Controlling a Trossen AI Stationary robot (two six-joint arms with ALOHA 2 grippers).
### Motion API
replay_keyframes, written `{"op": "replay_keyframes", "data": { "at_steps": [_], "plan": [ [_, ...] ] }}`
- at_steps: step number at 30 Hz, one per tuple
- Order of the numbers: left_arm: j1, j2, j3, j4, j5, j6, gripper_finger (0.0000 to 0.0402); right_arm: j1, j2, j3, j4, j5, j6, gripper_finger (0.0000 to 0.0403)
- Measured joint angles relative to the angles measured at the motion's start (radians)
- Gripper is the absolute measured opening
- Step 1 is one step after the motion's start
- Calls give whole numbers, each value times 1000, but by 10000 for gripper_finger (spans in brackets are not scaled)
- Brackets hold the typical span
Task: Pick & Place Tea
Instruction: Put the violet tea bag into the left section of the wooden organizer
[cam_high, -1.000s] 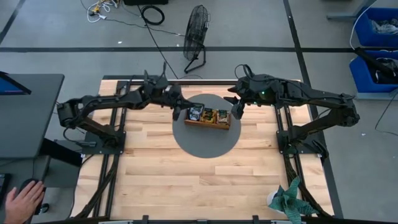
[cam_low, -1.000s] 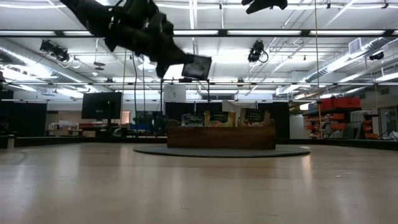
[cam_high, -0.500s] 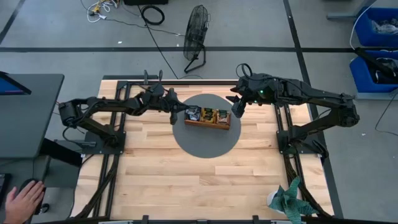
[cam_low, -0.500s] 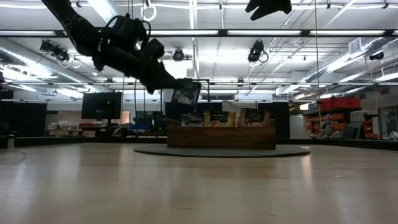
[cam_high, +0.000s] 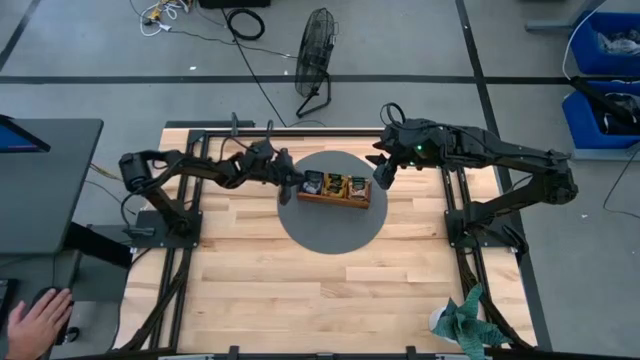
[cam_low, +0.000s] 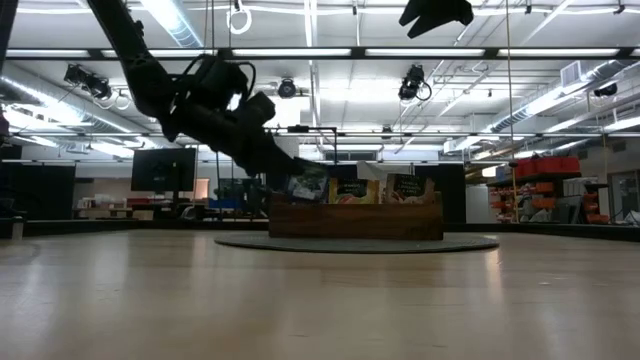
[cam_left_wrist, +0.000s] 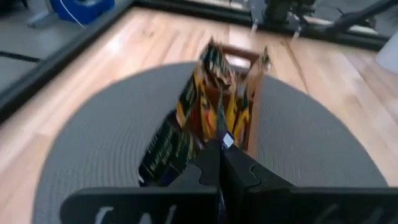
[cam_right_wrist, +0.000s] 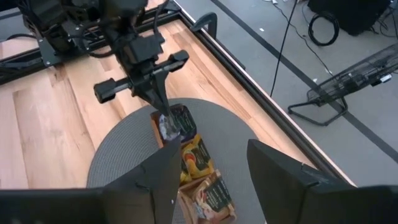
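Now the left gripper (cam_right_wrist: 163, 116) is hanging a dark sachet (cam_right_wrist: 179, 122), pinched between closed fingers, over the near end of the tray (cam_high: 334, 198)

The tray's long axis is running across the round grey mat (cam_high: 332, 231), from the left arm toward the right gripper (cam_high: 381, 176), which is waiting open-jawed just beyond the far end; one sachet is being gripped, two more (cam_high: 344, 186) are standing visible inside, and the left arm is nearer

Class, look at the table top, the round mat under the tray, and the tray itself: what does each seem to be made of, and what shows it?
Table top: pale wood strips, seemingly smooth-finished; plank seams and grain show.
Round mat: grey, matt, probably woven fabric or felt; fine ribbed texture.
Tray: brown, likely wood; flat, board-like walls.
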Motion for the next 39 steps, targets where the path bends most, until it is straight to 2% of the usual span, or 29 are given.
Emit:
{"op": "replay_keyframes", "data": {
  "at_steps": [6, 12, 23, 30, 39],
  "plan": [
    [0, 58, 0, 18, 9, 7, 2, 0, 0, 0, 0, 0, 4, 192],
    [0, 68, 0, 22, -45, 121, 2, 0, 0, 0, 1, 0, 8, 192],
    [-43, 68, 0, -19, -52, 102, 6, 0, 0, 0, 2, 0, 19, 192],
    [-47, 66, 0, -18, -110, 37, 44, -6, 0, 0, 2, 0, 19, 192],
    [-52, 60, 0, -2, -95, -30, 106, -6, 0, 0, -2, 0, 19, 192]
  ]
}}
